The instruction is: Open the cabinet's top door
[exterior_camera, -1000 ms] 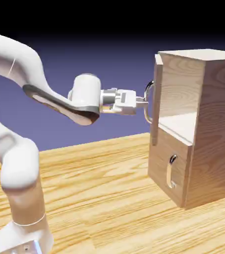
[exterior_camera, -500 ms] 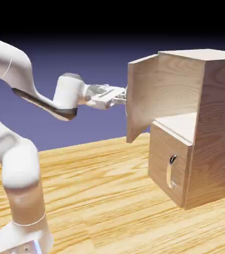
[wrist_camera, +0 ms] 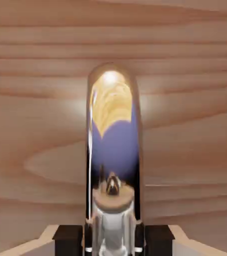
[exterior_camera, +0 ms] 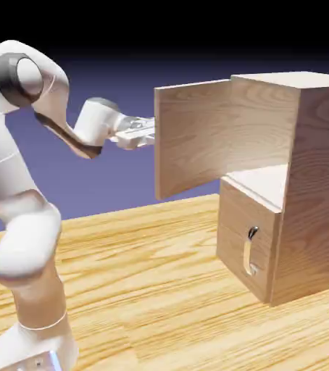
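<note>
One arm in my exterior view, reaching right from the table's (exterior_camera: 146, 290) left edge. Gripper (exterior_camera: 147, 133) is clamped on the bow handle (wrist_camera: 113, 150), which fills the hand view between both fingertips (wrist_camera: 68, 240). Top door (exterior_camera: 193, 138) stands swung wide open, hiding the handle outside. Cabinet (exterior_camera: 305, 181) sits at the table's right edge; lower door (exterior_camera: 246, 243) closed.

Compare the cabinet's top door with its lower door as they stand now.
The top door is swung wide open, standing out from the cabinet; the lower door is shut flush. The top door is the taller panel, the lower one shorter. The pincer is closed on the top door's curved silver handle, which the exterior view hides; the lower door's short handle is untouched. Both are light wood with silver handles.
</note>
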Controlling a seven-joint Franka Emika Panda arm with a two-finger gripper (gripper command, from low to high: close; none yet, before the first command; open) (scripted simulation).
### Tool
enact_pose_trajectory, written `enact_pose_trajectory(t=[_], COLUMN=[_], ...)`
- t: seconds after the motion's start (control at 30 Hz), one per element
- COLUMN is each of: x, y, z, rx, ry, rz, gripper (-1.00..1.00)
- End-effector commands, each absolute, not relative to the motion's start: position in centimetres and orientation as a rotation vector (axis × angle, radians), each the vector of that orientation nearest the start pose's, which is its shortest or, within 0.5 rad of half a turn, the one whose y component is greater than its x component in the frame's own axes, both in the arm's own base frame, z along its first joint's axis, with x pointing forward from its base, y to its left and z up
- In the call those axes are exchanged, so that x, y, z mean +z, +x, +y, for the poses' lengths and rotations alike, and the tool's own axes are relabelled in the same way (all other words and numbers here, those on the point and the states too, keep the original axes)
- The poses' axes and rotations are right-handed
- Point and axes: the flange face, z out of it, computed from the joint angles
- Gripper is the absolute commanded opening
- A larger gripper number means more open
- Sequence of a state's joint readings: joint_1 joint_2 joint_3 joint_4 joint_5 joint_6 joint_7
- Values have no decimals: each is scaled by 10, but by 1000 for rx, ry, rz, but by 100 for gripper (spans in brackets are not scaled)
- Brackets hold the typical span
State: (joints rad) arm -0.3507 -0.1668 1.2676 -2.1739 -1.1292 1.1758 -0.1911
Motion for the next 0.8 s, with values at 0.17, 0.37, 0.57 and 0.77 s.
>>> enact_pose_trajectory(t=[0.17,0.37,0.57,0.77], x=[471,470,470,470], y=[351,354,363,376], z=[296,306,329,353], rx=[-370,-402,-476,-558], ry=[1350,1368,1410,1453], rz=[826,800,737,664], gripper=[-100,-100,-100,100])
